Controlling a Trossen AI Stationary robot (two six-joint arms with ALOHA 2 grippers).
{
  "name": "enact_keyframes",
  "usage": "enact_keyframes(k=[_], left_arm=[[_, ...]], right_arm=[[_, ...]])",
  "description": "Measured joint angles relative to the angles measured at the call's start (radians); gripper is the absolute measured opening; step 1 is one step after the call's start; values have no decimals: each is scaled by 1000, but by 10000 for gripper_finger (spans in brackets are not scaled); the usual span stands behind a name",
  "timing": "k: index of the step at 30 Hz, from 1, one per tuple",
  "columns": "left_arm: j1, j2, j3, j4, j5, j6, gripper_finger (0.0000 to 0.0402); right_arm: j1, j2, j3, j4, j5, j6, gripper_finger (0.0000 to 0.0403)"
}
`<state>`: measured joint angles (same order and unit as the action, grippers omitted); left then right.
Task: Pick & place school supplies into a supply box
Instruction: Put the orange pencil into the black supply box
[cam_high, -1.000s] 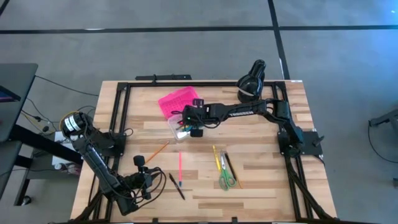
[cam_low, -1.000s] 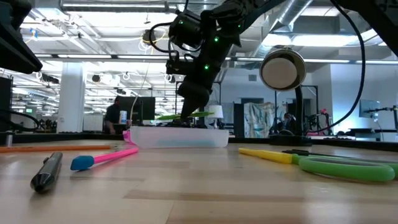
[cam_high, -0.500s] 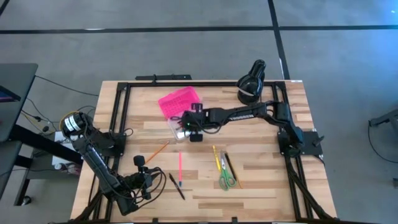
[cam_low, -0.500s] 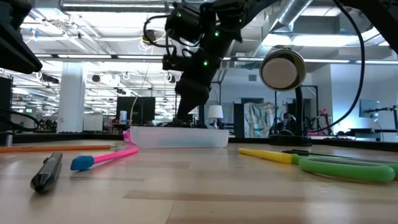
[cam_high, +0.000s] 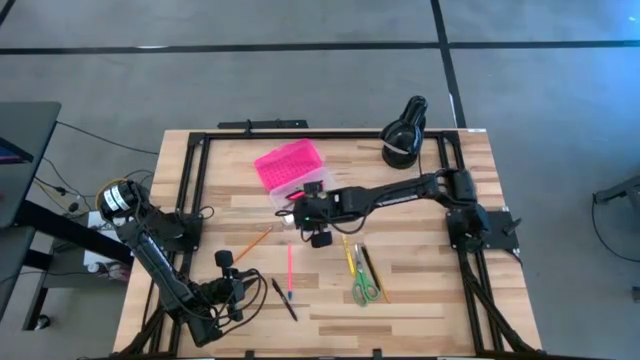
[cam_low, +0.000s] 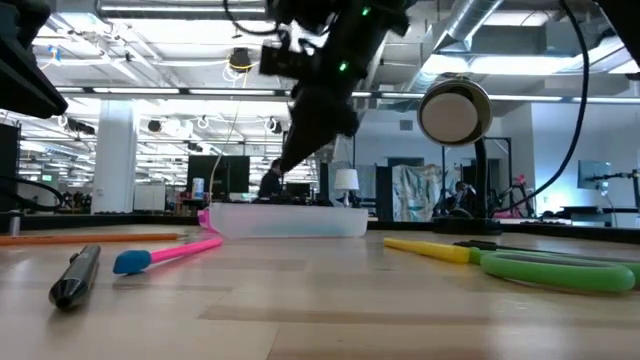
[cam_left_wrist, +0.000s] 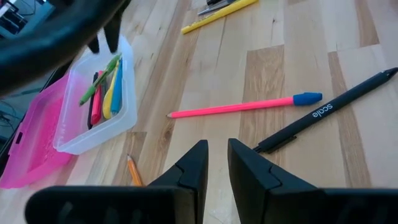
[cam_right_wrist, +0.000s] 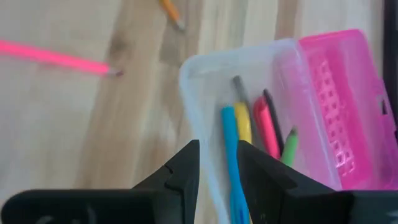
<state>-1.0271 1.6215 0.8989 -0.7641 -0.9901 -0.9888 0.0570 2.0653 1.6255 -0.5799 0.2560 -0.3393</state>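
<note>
Right arm over the supply box; loose supplies spread on the wooden table (cam_high: 420, 290).

Right gripper (cam_high: 300, 212) hangs above the near edge of the supply box (cam_high: 290, 180), fingers a narrow gap apart, nothing between them. Box open, pink lid laid back; blue, yellow, pink, black and green pens inside. Left gripper (cam_high: 228, 262) low at the table's front left, jaws nearly together, empty. Green scissors (cam_high: 364, 287) front centre, beside the yellow pencil (cam_high: 348, 253); pink pencil (cam_high: 290, 268), black pen (cam_high: 285, 299), orange pencil (cam_high: 254, 241) apart.

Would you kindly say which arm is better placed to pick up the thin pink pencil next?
Probably left: the left gripper hovers empty right beside the thin pink pencil, while the right gripper hangs near the clear plastic box.
</note>
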Motion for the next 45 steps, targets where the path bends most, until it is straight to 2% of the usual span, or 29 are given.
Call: enact_keyframes(k=[4, 8, 18, 23, 29, 34, 37, 40, 45], left_arm=[[0, 0, 0, -2, -1, 0, 57], [0, 0, 0, -5, -2, 3, 57], [23, 0, 0, -10, -66, 8, 57], [81, 0, 0, -14, -33, -20, 57], [205, 0, 0, -59, 128, -27, 57], [318, -6, 0, -131, 305, -28, 57], [367, -9, 0, -171, 394, -11, 57], [399, -24, 0, -179, 444, 54, 57], [434, -100, -2, -197, 473, 152, 57]], right_arm=[[0, -100, -66, 11, -39, 16, 101], [4, -236, -203, 88, -82, 42, 101], [111, -619, -679, 544, -101, 88, 101], [209, -737, -855, 794, -101, 104, 101], [331, -774, -957, 978, -73, 105, 101], [412, -744, -962, 983, 48, 104, 101], [441, -717, -963, 987, 68, 105, 101], [458, -682, -962, 996, 68, 114, 101], [467, -620, -962, 1044, 68, 107, 101]])
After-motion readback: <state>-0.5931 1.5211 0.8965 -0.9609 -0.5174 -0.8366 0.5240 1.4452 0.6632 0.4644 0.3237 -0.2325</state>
